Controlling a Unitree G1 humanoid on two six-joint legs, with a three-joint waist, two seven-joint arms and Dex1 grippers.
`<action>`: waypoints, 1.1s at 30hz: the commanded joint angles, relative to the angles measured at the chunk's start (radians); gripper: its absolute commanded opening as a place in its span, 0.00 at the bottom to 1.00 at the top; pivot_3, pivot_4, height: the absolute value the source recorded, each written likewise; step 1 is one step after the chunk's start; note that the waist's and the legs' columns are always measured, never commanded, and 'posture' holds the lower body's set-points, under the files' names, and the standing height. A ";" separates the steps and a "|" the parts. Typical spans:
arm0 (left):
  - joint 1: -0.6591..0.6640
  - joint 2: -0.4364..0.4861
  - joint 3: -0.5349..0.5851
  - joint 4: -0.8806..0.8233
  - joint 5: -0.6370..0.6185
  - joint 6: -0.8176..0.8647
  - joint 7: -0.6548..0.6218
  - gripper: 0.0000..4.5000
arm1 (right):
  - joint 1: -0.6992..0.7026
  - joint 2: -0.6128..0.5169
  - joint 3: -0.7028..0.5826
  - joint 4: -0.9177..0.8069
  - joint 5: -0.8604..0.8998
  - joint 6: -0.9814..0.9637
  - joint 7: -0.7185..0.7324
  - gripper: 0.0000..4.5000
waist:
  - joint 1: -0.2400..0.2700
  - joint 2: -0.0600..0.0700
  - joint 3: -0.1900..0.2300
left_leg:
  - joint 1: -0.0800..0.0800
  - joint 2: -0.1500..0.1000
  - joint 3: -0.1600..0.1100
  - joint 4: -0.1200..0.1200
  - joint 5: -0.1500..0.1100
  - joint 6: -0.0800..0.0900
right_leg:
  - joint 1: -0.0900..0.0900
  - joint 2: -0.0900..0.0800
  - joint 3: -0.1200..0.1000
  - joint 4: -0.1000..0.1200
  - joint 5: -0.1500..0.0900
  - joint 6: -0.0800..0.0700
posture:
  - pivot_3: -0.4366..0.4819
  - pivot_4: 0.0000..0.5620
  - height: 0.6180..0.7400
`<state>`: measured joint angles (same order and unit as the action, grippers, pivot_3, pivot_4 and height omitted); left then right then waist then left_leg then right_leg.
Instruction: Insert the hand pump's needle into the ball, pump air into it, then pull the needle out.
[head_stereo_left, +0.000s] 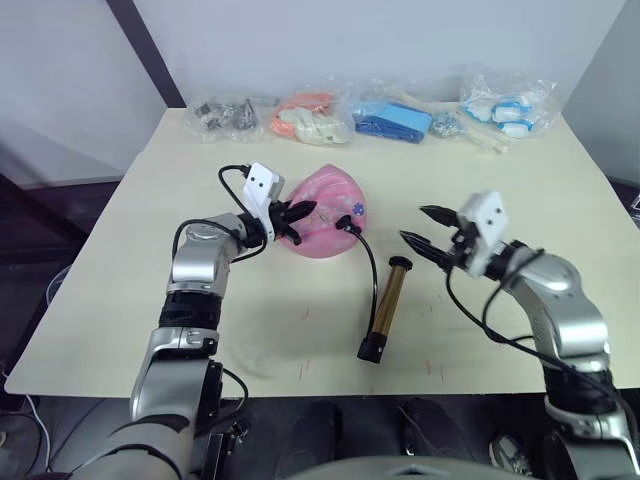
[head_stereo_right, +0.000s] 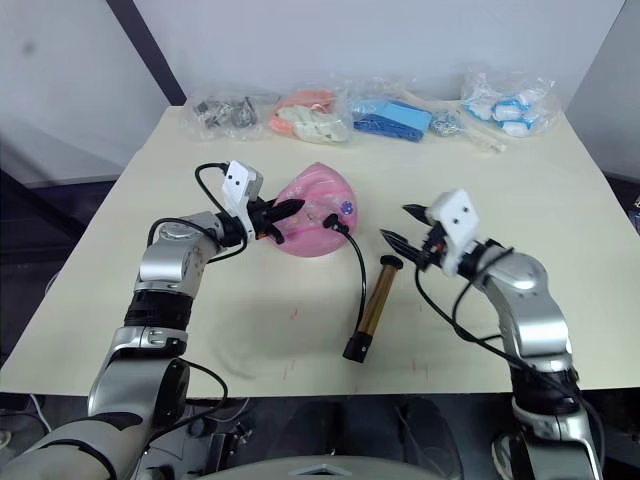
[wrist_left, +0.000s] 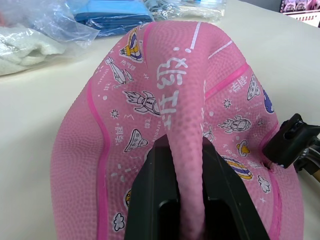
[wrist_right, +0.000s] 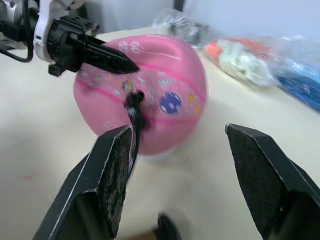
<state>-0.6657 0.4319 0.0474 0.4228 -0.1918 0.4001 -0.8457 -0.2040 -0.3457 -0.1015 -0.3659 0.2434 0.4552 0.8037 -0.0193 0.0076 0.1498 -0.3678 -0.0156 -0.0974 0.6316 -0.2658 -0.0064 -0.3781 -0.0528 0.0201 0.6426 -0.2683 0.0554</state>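
The pink ball (head_stereo_left: 332, 205), saggy and dented, lies mid-table. My left gripper (head_stereo_left: 298, 215) is shut on a raised fold of the ball (wrist_left: 165, 95), its black fingers (wrist_left: 150, 200) pinching the rubber from the left side. The hand pump (head_stereo_left: 387, 300) lies flat on the table to the ball's right, and its black hose (head_stereo_left: 371, 268) curves up to a black fitting (wrist_right: 134, 100) seated in the ball's skin. My right gripper (head_stereo_left: 412, 224) hovers open just right of the pump's upper end, with nothing between its fingers (wrist_right: 112, 170).
Several clear bags line the table's far edge: dark parts (head_stereo_left: 225, 115), orange-white items (head_stereo_left: 312, 117), blue items (head_stereo_left: 393, 120) and blue-white items (head_stereo_left: 505, 105). The table's front edge (head_stereo_left: 300, 385) runs close below the pump's lower cap.
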 joint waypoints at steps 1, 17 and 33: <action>0.056 0.003 -0.047 0.099 0.035 0.034 0.004 0.00 | 0.065 -0.033 -0.063 -0.068 0.085 -0.062 0.031 0.99 | 0.001 -0.001 0.001 | 0.000 0.000 0.000 0.000 0.000 0.000 | 0.000 0.000 0.000 0.000 0.000 0.000 | 0.48 0.27 0.99; 0.028 0.021 -0.039 0.107 0.018 0.026 -0.026 0.19 | 0.275 -0.145 -0.178 -0.063 0.261 -0.214 0.105 1.00 | 0.004 -0.006 0.006 | 0.001 0.001 0.003 0.001 0.000 0.000 | 0.000 0.001 0.001 0.000 -0.001 0.001 | 0.48 0.27 0.99; -0.015 0.030 0.017 0.023 -0.060 0.015 -0.066 0.97 | 0.300 -0.144 -0.144 -0.021 0.266 -0.321 0.112 1.00 | 0.011 -0.010 0.015 | -0.007 0.000 -0.001 0.003 0.001 0.000 | -0.003 0.000 -0.001 0.000 0.000 0.001 | 0.48 0.27 0.99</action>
<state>-0.6840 0.4626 0.0685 0.4544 -0.2409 0.4016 -0.9125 0.0943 -0.4853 -0.2473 -0.3744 0.4977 0.1641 0.9123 -0.0080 -0.0025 0.1648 -0.3770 -0.0152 -0.0994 0.6348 -0.2647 -0.0075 -0.3835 -0.0525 0.0184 0.6423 -0.2686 0.0560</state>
